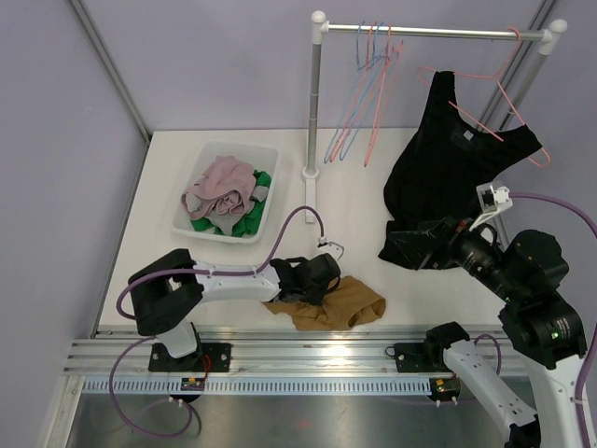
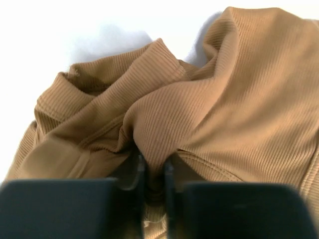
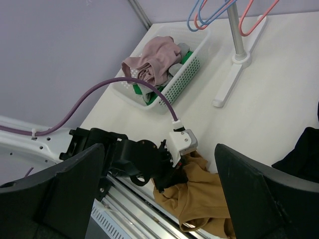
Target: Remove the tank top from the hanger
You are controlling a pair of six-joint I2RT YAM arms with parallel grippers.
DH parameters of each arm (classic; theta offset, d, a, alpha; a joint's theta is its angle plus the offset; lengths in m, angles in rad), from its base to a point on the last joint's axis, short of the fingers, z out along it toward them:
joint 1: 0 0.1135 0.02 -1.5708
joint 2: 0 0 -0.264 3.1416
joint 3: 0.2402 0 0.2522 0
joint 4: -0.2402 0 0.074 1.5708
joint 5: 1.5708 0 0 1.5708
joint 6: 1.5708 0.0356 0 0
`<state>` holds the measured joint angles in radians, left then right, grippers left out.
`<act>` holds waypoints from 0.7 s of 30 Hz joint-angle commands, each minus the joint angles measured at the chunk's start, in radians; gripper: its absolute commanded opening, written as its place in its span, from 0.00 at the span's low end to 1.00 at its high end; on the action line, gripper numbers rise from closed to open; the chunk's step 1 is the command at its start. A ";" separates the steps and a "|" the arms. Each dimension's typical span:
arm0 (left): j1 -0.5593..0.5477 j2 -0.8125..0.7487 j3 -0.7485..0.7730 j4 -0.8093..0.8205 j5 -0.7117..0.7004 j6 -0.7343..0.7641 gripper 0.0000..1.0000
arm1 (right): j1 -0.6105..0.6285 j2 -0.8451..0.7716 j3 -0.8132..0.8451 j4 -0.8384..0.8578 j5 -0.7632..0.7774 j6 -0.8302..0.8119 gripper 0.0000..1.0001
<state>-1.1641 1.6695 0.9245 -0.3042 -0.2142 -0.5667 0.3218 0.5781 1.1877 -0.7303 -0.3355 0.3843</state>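
The left gripper (image 2: 152,174) lies low on the white tabletop (image 1: 354,201), its fingers pressed almost together and pinching a raised fold of a tan ribbed knit garment (image 2: 209,109). The rest of that garment is bunched ahead of it and to either side.

The right gripper (image 3: 159,149) has its fingers spread wide and grips nothing. In the top view it sits at the bottom hem of the black sleeveless tank top (image 1: 462,154). The top rises above and beyond this gripper and is threaded on a pink wire hanger (image 1: 480,124), which is hooked over the metal rail of the white clothes rack (image 1: 315,112); its lower edge pools on the table.

To the left of the left gripper, towards the back of the table, stands a white perforated plastic basket (image 1: 270,154) of pink, green and grey clothes.
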 commanded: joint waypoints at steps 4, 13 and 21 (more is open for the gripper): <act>-0.014 -0.166 -0.036 -0.085 -0.107 -0.055 0.00 | 0.006 -0.052 0.010 0.005 -0.054 -0.007 0.99; 0.043 -0.473 0.209 -0.473 -0.361 0.022 0.00 | 0.005 -0.072 0.021 -0.006 -0.048 -0.012 0.99; 0.314 -0.531 0.586 -0.654 -0.350 0.160 0.00 | 0.006 -0.081 0.035 0.020 -0.043 -0.005 0.99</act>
<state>-0.9363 1.1469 1.3712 -0.8780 -0.5198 -0.4915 0.3218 0.5030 1.1900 -0.7483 -0.3618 0.3824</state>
